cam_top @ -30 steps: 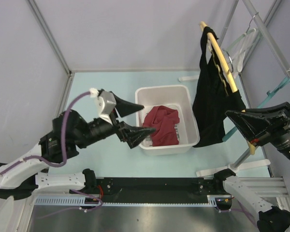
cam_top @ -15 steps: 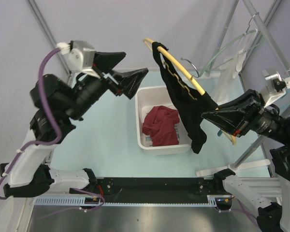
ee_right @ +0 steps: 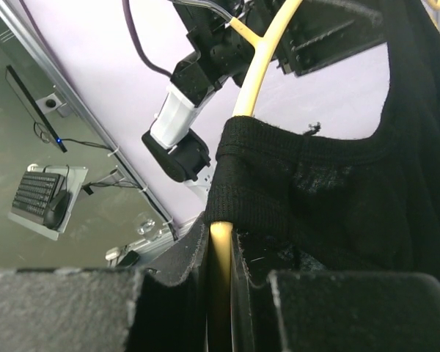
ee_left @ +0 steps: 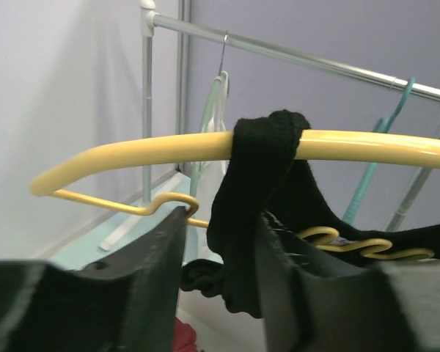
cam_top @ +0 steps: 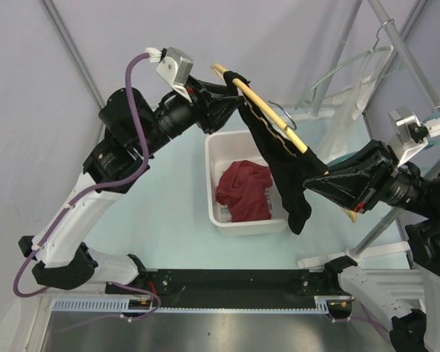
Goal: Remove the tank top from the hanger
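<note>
A black tank top [cam_top: 280, 158] hangs from a yellow hanger [cam_top: 275, 111] held tilted above the bin. My right gripper [cam_top: 317, 176] is shut on the hanger's lower end, and the yellow bar [ee_right: 253, 81] runs up out of its jaws [ee_right: 221, 242] under the black knit [ee_right: 337, 191]. My left gripper [cam_top: 231, 110] is at the hanger's upper end. Its jaws [ee_left: 220, 220] stand partly closed around the tank top's strap [ee_left: 260, 165], which drapes over the bar [ee_left: 147, 150]. The strap touches the right finger; a gap shows at the left finger.
A white bin [cam_top: 210, 183] holding a red garment [cam_top: 242, 191] sits below the hanger. A metal clothes rack [cam_top: 403, 44] at the right carries teal and white hangers [cam_top: 352, 73]. Purple walls close in the back and left.
The right arm shifted the hanger a little sideways and turned it. The left arm rose from the bin to the hanger's upper end, and its jaws narrowed around the strap.
</note>
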Action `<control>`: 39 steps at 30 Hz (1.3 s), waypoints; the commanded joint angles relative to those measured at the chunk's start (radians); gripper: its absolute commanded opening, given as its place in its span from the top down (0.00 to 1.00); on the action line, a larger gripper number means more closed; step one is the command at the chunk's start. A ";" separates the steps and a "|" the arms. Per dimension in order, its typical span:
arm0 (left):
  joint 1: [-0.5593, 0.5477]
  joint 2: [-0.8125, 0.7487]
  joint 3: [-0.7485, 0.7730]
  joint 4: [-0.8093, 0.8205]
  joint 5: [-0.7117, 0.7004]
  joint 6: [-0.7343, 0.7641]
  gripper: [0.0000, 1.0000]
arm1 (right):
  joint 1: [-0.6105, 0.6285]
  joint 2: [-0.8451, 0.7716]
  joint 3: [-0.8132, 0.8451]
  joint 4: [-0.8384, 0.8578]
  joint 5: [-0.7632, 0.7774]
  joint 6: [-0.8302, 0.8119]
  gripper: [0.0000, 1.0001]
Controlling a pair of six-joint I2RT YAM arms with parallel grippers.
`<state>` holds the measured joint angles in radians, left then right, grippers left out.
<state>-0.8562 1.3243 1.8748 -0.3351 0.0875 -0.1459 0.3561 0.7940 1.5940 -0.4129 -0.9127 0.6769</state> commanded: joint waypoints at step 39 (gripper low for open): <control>0.261 0.038 -0.164 -0.028 0.138 -0.156 0.97 | 0.006 -0.095 -0.282 0.453 0.170 0.056 1.00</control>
<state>-0.6083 1.3895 1.7226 -0.3698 0.1661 -0.2783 0.3573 0.6563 1.3254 -0.2123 -0.8703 0.7170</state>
